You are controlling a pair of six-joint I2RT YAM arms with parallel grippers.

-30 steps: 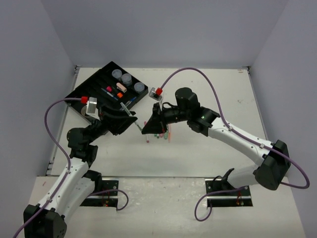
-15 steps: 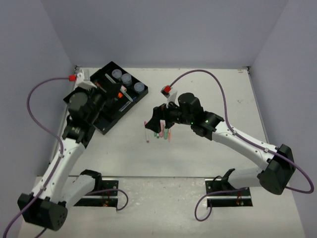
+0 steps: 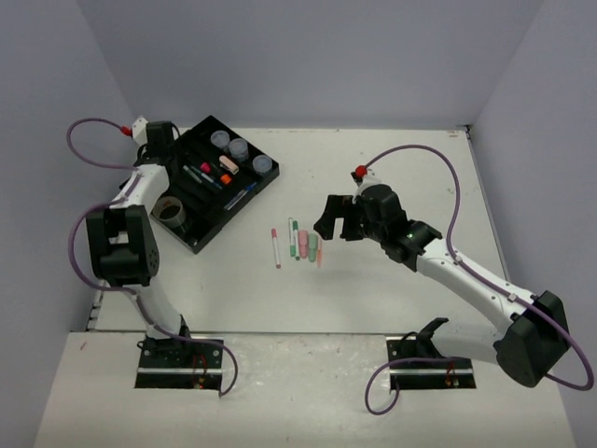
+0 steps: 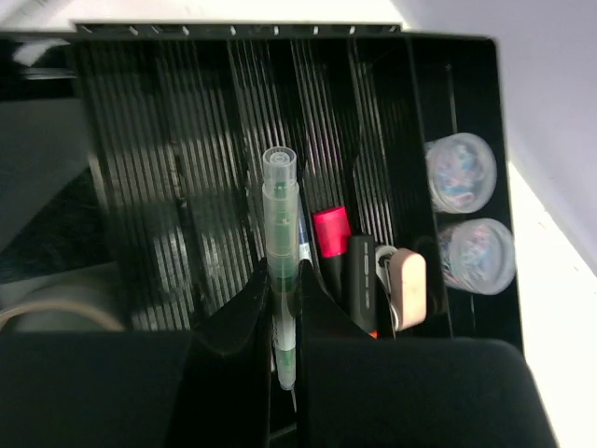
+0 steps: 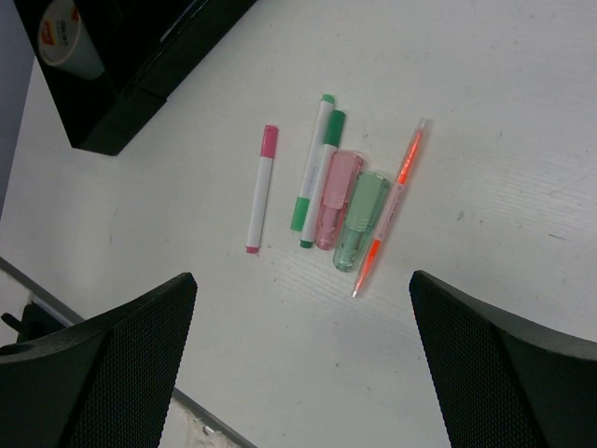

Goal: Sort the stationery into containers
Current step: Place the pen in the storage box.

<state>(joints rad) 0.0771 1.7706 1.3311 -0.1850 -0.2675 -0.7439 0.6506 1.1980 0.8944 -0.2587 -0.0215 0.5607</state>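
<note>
In the left wrist view my left gripper is shut on a clear pen with green inside, held above the long compartments of the black tray. The tray holds a red marker, a black marker, a pink-white stapler-like piece and three round jars. My right gripper stands wide open and empty, above the table beside a row of pens. In that row lie a pink-white pen, two green-white pens, a pink stubby marker, a green stubby marker and an orange pen.
A tape ring sits at the tray's near left corner. The tray lies at an angle at the table's back left, with three jars at its far end. Walls close off the table's left, back and right sides.
The two grippers met at the table's middle. Since then my left arm has swung to the tray's far left, shut on the pen. My right gripper has opened and drawn back right.
</note>
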